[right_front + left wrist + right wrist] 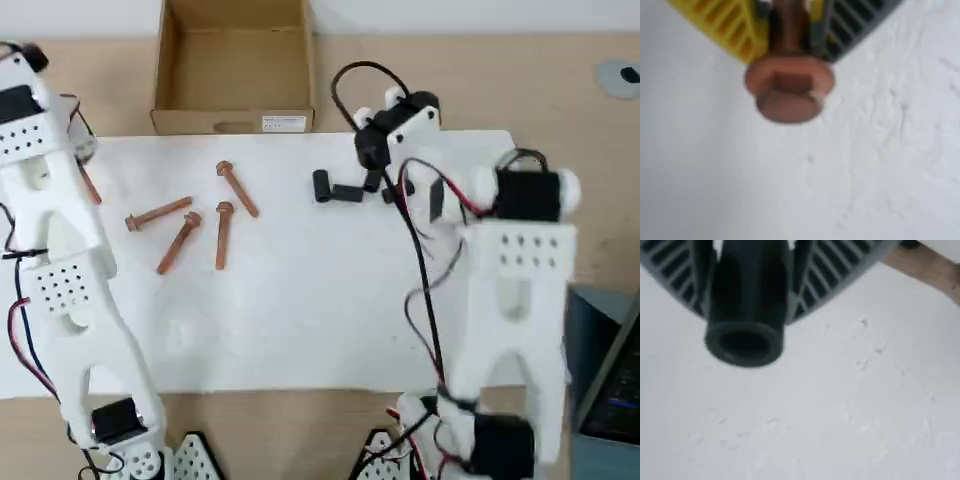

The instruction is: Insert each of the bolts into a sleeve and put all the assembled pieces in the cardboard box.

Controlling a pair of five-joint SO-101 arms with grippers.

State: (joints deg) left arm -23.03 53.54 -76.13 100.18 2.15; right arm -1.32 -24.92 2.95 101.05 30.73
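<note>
Evidently ready for mating, a copper bolt [789, 95] is pinched by its shank in the left hand [790, 40]; a black sleeve [744, 335] is clasped in the right hand [747, 290], its bore exposed, presumably to receive it; loose bolts [222, 235] lie on the white surface [300, 320], near the cardboard box [200, 120].

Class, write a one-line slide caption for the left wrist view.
Left tool holds a brown bolt by its shank over the white mat.

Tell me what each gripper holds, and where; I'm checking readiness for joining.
Left gripper holds a bolt by its shank, head free. Right gripper holds a sleeve around its body, open end free.
</note>
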